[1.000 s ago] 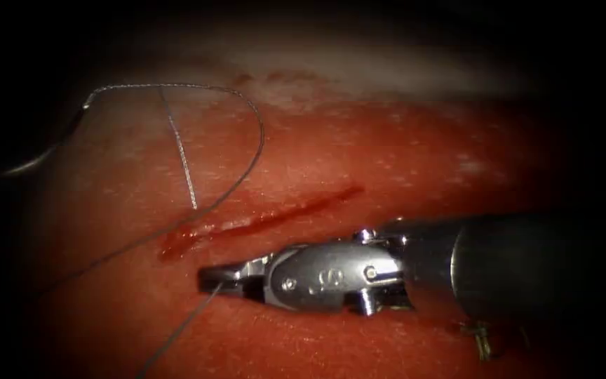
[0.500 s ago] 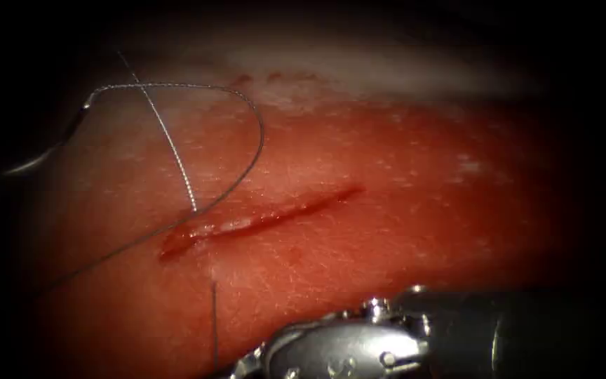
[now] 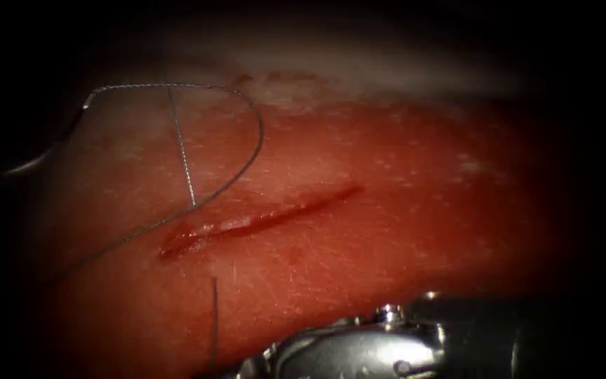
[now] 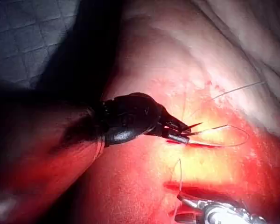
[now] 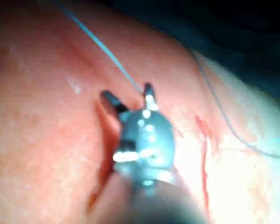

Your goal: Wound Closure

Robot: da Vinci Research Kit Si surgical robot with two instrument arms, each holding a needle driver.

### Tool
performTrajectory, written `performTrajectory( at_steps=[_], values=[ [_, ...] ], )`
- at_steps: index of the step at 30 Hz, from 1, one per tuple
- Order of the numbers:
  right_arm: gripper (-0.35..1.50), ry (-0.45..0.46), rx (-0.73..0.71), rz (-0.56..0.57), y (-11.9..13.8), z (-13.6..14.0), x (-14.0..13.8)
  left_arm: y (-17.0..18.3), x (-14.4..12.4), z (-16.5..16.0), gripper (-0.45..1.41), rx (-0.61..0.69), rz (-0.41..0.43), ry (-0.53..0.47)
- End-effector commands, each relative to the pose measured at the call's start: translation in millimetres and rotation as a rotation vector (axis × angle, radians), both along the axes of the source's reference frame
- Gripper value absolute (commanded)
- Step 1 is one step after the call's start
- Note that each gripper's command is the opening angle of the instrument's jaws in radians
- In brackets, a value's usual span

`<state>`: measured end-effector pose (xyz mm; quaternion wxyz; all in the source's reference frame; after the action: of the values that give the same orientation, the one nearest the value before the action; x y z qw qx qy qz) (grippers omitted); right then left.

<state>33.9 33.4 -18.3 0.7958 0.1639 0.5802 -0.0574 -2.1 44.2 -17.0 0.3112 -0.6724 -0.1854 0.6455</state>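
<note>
Steel, thin and curved, what appears to be the needle [image 3: 36,161] is seen held up off the tissue [image 3: 401,231], well to the left of the cut [image 3: 261,217]. It is held by the left tool and is not in the tissue. The left tool [image 4: 189,131] is seen in its own wrist view with its fingers [image 4: 179,137] parted only narrowly and the needle gripped between them. The right tool [image 5: 129,94] is held low, below the cut, with its fingers [image 5: 148,91] spread wide in a V. The thread [image 3: 184,156] is met at one fingertip but is not clamped.

Trouble is judged likeliest from the slack. A wide loop is draped over the tissue left of the cut and is crossed by a second strand, so a snarl could be made if either end were drawn before the crossing is cleared. The held needle could be tugged in the left tool's fingers by any pull. With nothing clamped by the right tool, the short strand below the cut could slip away from the open fingers.

The thread is fine, wiry and faintly braided. The tissue is soft, moist and finely grained, and is paler along its far edge. The cut is a shallow slanted slit, wet with red fluid [image 3: 177,242]. The right tool is made of polished, rounded metal.
</note>
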Motion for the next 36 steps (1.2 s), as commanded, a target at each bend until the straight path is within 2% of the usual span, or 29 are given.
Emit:
performTrajectory(
  at_steps=[1, 4, 8, 10, 18, 19, 20, 21, 22, 23, 32, 36],
  values=[
    [1.30, -0.015, -0.006, 0.028, 0.4, 1.8, 0.2, -0.6, -0.5, 0.7, -0.35, 0.004, -0.001, -0.001],
    [1.33, -0.018, -0.015, 0.107, 2.1, 3.5, 0.0, -0.7, -0.5, 0.7, -0.35, 0.003, -0.005, -0.001],
    [1.35, -0.028, -0.021, 0.154, 2.7, 4.7, -0.2, -0.7, -0.5, 0.7, -0.35, 0.004, -0.006, 0.003],
    [1.28, -0.061, -0.045, 0.207, 2.9, 6.3, 0.3, -0.7, -0.5, 0.7, -0.35, 0.003, -0.006, 0.003],
    [1.23, -0.077, -0.052, 0.247, 3.3, 9.0, 2.8, -0.7, -0.5, 0.8, -0.35, 0.003, -0.007, 0.003],
    [1.11, -0.075, -0.052, 0.250, 3.4, 9.4, 3.2, -0.7, -0.5, 0.8, -0.35, 0.003, -0.007, 0.003],
    [0.84, -0.078, -0.028, 0.250, 3.4, 9.5, 3.3, -0.7, -0.5, 0.8, -0.35, 0.003, -0.007, 0.003],
    [0.46, -0.078, -0.014, 0.248, 3.4, 9.5, 3.3, -0.7, -0.5, 0.8, -0.35, 0.003, -0.007, 0.003],
    [-0.01, -0.075, -0.012, 0.242, 3.3, 9.4, 3.2, -0.7, -0.5, 0.8, -0.35, 0.003, -0.007, 0.003],
    [-0.35, -0.065, -0.001, 0.210, 3.1, 9.2, 2.8, -0.7, -0.5, 0.8, -0.35, 0.003, -0.006, 0.003],
    [-0.35, -0.085, 0.018, 0.139, 2.3, 6.8, 2.7, -0.7, -0.5, 0.8, -0.35, 0.003, -0.006, 0.003],
    [-0.35, -0.059, 0.049, 0.031, 0.9, 4.8, 3.1, -0.7, -0.5, 0.8, -0.35, 0.003, -0.006, 0.003]
  ],
)
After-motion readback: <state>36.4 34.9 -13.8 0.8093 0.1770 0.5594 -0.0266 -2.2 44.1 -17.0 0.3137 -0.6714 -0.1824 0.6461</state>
